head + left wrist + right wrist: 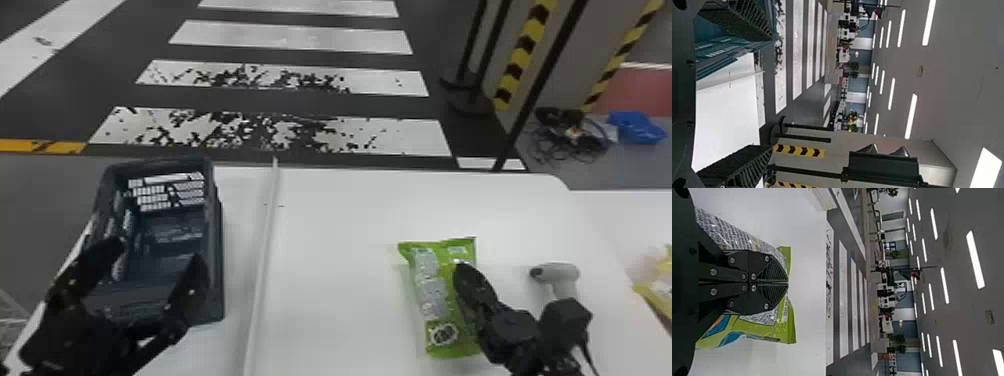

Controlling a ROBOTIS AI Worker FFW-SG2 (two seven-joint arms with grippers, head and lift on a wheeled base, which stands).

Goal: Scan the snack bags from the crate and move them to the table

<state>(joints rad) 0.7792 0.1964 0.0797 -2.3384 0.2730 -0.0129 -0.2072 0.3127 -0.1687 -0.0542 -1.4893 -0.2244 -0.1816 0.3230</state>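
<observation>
The right gripper (pixel 462 272) has its ribbed black fingers clamped together on the green bag (pixel 436 300), covering part of its printed back; the bag's lower end and the far finger are hard to make out in the head view behind the arm. The bag lies at the white table (pixel 340 240), its film glossy, creased and puffed, with a flat crimped seal across the end by the fingertips. Just right of the bag is a pale, smooth scanner (pixel 557 272), rounded at the head, its handle running out of sight behind the black wrist housing. Farther right of the bag, a yellow packet (pixel 659 289) is cut off by the head view's edge, too little of it showing to tell its shape. Left of the bag, a thin pale strip (pixel 265 235) runs along the tabletop. Well to the left of the bag, past that strip, stands the dark blue-grey crate (pixel 216 270), rigid plastic with lattice walls, its near part crossed by the left gripper (pixel 157 252), whose fingers are spread wide apart over it. Beyond the bag and the table, the dark floor carries white stripes (pixel 300 40), the nearer ones flaked and patchy.
</observation>
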